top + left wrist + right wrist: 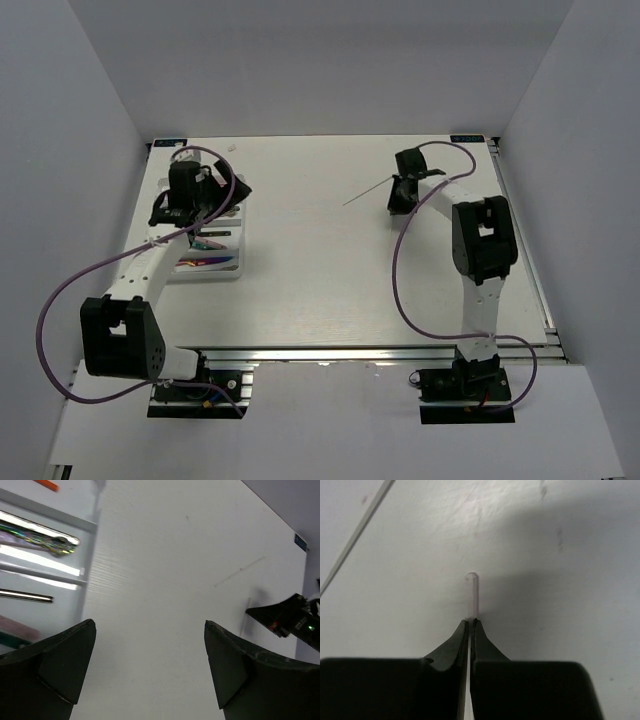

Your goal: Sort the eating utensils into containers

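Note:
The white cutlery tray point(241, 255) lies at the left, partly under my left arm. Its compartments hold an iridescent utensil point(42, 536), a silver handle point(25, 596), a pinkish piece point(15, 628) and a red stick point(47, 485). My left gripper point(203, 205) is open and empty point(150, 625), above the table just right of the tray wall point(91, 526). My right gripper point(402, 194) is shut point(470, 622) on a clear stick point(473, 594), whose tip pokes out beyond the jaws, close over the table. A second thin clear stick point(366, 194) lies on the table to its left point(352, 539).
White walls enclose the table on three sides. The right arm's cable point(400, 270) loops over the table's middle right. An aluminium rail point(350, 352) runs along the near edge.

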